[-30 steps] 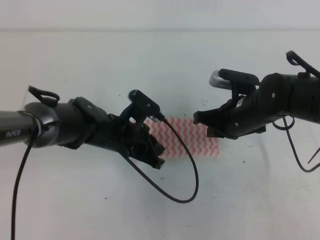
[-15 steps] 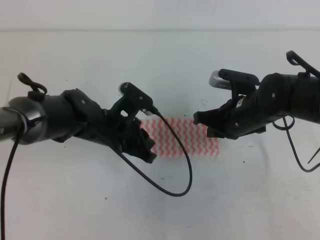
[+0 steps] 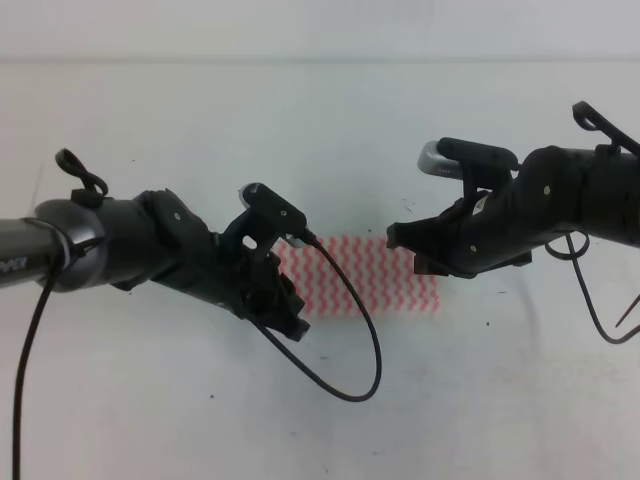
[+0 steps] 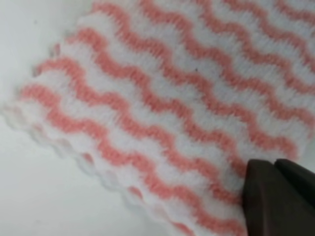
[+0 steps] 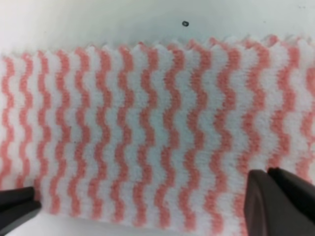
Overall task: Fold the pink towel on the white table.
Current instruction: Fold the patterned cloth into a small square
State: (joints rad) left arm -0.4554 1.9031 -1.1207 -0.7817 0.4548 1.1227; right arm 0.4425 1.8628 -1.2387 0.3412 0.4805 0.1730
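Note:
The pink towel [image 3: 370, 280] lies flat on the white table [image 3: 320, 130] between my two arms, its zigzag stripes showing. My left gripper [image 3: 292, 318] hovers at the towel's left end. In the left wrist view the pink towel [image 4: 187, 108] fills most of the frame, and only one dark finger [image 4: 278, 196] shows, over the cloth at the lower right. My right gripper [image 3: 412, 252] hangs over the towel's right end. Its fingers [image 5: 280, 196] stand wide apart above the pink towel [image 5: 147, 132], holding nothing.
A black cable [image 3: 350, 360] loops from the left arm down over the table in front of the towel. A thin cable [image 3: 600, 320] hangs from the right arm. Small dark specks [image 5: 185, 23] dot the table.
My left arm has drawn back a little to the left, so its gripper now covers less of the towel's left end. The right arm and the towel have not moved.

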